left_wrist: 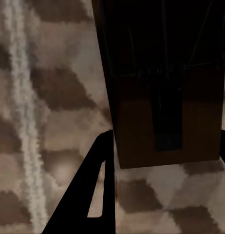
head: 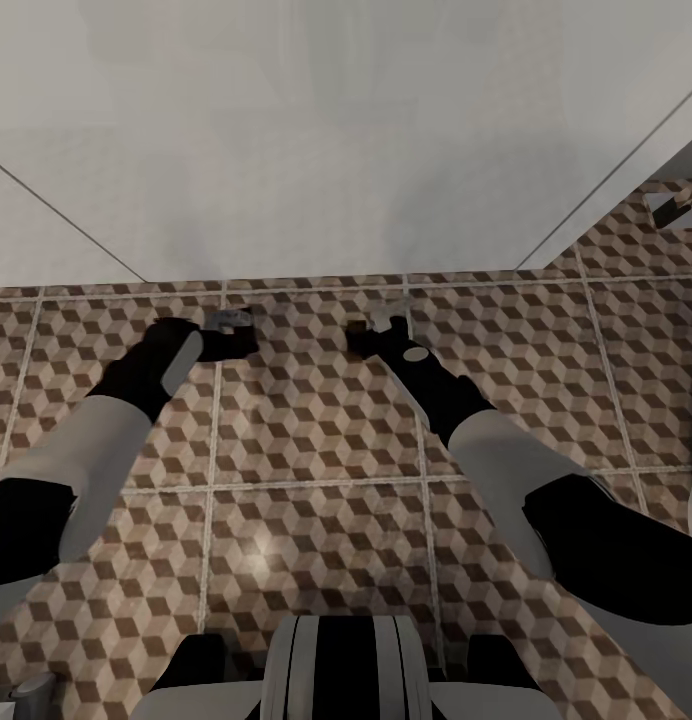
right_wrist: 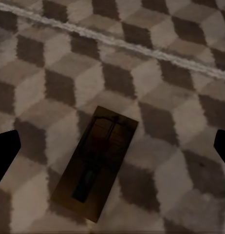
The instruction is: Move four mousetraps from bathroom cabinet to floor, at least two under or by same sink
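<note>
With the right end effector (right_wrist: 112, 151) open above it, the mousetrap (right_wrist: 95, 165) on the bathroom floor (right_wrist: 156, 68) looks light and stiff, best pinched across its long board edges.

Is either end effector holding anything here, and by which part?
Right end effector holds nothing: open above a mousetrap on the floor. Left end effector has another mousetrap between its fingers; whether gripped cannot be told.

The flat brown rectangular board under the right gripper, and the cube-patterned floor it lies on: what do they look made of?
The flat brown rectangular mousetrap board looks like wood with a dull finish, carrying a thin dark wire frame, probably metal; shadow hides any grain. The cube-patterned bathroom floor looks like printed ceramic tile: pale grout lines divide it, and a soft glare in the head view suggests a slight sheen.
</note>
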`<state>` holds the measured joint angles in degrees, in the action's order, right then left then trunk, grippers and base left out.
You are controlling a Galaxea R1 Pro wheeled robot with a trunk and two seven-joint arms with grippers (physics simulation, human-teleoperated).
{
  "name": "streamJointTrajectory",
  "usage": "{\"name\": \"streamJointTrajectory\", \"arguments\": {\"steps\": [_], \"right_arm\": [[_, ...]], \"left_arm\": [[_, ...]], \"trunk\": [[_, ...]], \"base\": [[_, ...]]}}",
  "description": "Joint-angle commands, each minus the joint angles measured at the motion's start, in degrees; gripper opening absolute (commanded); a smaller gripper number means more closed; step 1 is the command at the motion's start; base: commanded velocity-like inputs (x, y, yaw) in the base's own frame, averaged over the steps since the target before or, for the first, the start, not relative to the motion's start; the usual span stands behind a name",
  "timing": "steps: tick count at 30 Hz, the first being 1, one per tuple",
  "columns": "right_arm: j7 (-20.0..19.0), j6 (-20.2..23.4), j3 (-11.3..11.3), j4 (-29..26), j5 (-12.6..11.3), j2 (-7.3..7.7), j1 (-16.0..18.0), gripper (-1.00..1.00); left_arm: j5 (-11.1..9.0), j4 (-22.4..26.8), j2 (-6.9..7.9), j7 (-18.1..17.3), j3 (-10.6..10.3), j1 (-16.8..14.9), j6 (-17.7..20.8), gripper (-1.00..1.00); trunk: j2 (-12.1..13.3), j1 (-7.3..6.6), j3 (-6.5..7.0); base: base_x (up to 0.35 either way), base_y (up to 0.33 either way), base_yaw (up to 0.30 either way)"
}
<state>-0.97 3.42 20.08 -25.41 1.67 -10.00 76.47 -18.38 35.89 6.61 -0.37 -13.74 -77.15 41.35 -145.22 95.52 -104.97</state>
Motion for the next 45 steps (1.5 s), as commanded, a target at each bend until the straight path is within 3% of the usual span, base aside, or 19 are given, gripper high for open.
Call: {"name": "streamJointTrajectory", "arguments": {"steps": [1,10,26,37,45], "right_arm": [[-0.08,0.29,0.04,-0.11,0.55,0.00,-0.12,1.00],[-0.01,-4.53,0.04,0.00,4.74,0.00,-1.85,1.00],[0.00,-7.02,0.04,-0.08,5.27,0.00,-6.40,1.00],[0.00,-7.77,0.04,-0.08,5.24,0.00,-7.03,1.00],[0.00,-7.97,0.04,-0.08,5.31,0.00,-8.73,1.00]], "left_arm": [[0.06,0.07,0.30,0.03,-0.28,-0.02,0.17,-1.00],[0.18,0.06,0.64,0.10,-0.24,-0.03,0.13,-1.00],[0.27,-0.50,0.62,0.11,-0.25,-0.02,0.08,-1.00],[0.35,-0.94,0.92,0.11,-0.30,-0.02,-0.04,-1.00],[0.38,-0.88,3.39,0.11,-0.27,-0.02,-0.04,-1.00]], "trunk": [[-0.01,-0.01,-0.03],[-0.01,-0.01,-0.03],[-0.01,-0.01,-0.03],[-0.01,-0.01,-0.03],[-0.01,-0.01,-0.03]], "base": [[0.000,0.000,0.000],[0.000,0.000,0.000],[0.000,0.000,0.000],[0.000,0.000,0.000],[0.000,0.000,0.000]]}}
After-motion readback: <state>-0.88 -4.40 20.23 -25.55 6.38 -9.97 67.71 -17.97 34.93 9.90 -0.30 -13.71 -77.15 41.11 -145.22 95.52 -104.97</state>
